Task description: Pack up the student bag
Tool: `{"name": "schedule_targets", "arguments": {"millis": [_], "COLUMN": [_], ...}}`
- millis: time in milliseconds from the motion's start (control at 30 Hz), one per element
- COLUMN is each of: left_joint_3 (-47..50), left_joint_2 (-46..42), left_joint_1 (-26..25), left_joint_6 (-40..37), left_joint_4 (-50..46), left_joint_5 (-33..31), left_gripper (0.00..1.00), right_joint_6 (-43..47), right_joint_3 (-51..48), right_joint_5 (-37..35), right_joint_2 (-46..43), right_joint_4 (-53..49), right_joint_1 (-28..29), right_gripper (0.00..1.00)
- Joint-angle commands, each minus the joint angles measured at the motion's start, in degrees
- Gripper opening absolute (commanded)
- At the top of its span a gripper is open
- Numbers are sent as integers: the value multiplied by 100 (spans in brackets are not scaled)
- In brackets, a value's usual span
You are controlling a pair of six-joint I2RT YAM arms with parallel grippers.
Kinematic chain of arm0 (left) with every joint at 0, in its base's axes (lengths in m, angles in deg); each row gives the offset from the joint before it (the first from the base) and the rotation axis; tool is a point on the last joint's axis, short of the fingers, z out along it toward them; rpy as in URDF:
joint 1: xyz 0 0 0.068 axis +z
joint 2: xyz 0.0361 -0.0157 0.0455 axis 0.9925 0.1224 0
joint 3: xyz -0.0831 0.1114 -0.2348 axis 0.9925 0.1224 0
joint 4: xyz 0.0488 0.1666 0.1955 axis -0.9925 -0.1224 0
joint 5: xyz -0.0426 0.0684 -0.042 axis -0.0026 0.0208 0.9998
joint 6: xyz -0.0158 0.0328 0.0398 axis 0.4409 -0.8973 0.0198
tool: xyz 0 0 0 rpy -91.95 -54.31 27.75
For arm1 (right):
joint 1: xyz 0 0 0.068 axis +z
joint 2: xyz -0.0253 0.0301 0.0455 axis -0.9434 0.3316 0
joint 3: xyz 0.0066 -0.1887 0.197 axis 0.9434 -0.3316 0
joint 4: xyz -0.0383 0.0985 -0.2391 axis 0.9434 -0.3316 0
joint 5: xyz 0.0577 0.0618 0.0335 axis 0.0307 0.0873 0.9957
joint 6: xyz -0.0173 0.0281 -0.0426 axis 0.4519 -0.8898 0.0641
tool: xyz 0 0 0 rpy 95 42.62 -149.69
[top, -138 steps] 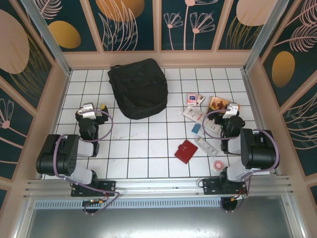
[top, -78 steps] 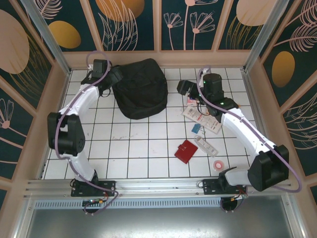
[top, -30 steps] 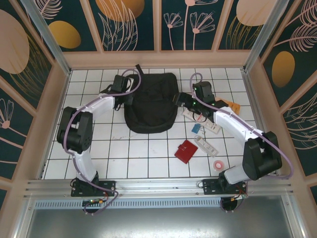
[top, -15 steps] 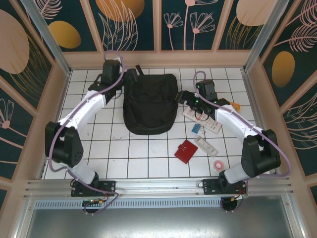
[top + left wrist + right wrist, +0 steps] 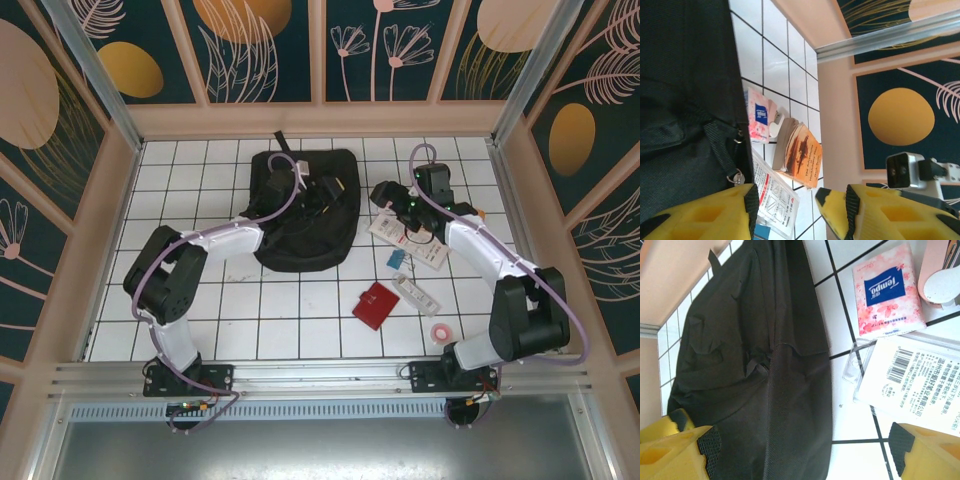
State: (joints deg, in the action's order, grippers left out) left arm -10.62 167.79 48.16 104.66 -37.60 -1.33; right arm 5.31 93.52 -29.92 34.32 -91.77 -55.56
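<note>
From above, you see the student bag (image 5: 300,225) lying at 12 o'clock on the tiled table (image 5: 200,300). The left gripper (image 5: 333,188) is over its upper part and the right gripper (image 5: 384,196) is just off its 3 o'clock edge.

On your left wrist camera, the jaws stand partly apart with nothing between them. The bag lies at 9 o'clock, and a tissue pack (image 5: 759,120) and a book (image 5: 802,155) lie beside it toward 3 o'clock.

On your right wrist camera, the jaws gape wide and empty over the bag's edge. The tissue pack sits at 1 o'clock and a barcoded package (image 5: 910,380) at 3 o'clock.
</note>
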Motion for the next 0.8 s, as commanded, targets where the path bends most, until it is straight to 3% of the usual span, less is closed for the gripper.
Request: {"name": "schedule_targets", "arguments": {"millis": [0,500,767], "left_joint_3": [24,-407,-944], "left_joint_2": [233,1321,1774], "left_joint_1": [6,-61,-63], "left_joint_6": [371,769,672], "left_joint_4": [608,1101,887], "left_joint_5": [126,346,443], "left_gripper": [52,52,52], "right_joint_6": [-81,69,35], "right_joint_3": [-97,5,12], "right_joint_5": [110,112,281], "right_joint_2": [-188,-101,153], "right_joint_4": [-1,-256,-160], "right_joint_1": [-31,-32,-31], "right_gripper": [89,90,89]}}
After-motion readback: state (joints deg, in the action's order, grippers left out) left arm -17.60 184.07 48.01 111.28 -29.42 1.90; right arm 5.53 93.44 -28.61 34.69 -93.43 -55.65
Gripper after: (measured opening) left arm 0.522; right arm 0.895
